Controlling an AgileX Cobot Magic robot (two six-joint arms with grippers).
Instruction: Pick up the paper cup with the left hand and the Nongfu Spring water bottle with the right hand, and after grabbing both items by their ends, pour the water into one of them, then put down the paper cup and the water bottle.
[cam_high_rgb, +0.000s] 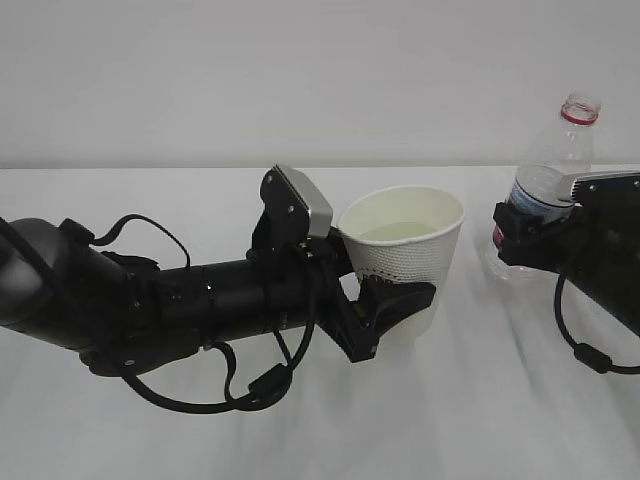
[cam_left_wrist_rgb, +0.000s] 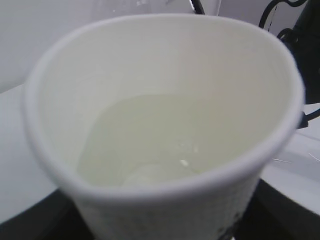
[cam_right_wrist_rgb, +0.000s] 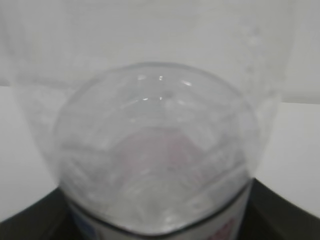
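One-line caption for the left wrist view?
Gripped paper cup seen from above, with water pooled inside.

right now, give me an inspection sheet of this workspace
surface: white table, bare around the arms
cup: upright, held in left pincer, water in the bottom
bottle: upright, uncapped, held in right pincer at its lower body
clutter: nothing seen
pincers: both closed on their items
cables: black loops hang under the left arm and the right arm
surroundings: plain white wall
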